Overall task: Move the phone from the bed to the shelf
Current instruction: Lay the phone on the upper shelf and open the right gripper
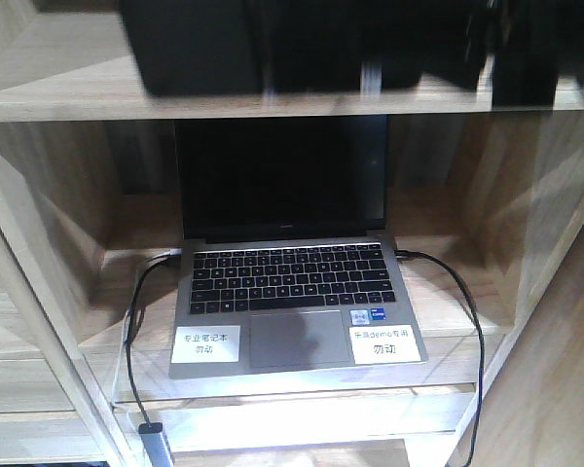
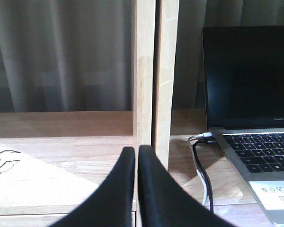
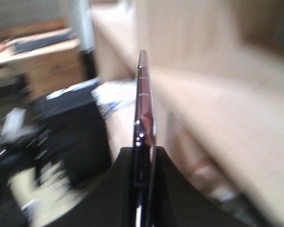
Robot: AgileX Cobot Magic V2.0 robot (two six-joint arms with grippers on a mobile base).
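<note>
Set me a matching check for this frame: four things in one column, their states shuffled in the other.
Things:
1. phone
2. left gripper
3. laptop
4. black cable

States:
A. shut, holding nothing
B. open on the shelf, screen dark
C. held edge-on in the right gripper
D. plugged into the laptop's side

Pairs: 1-C, 2-A, 3-B, 4-D
</note>
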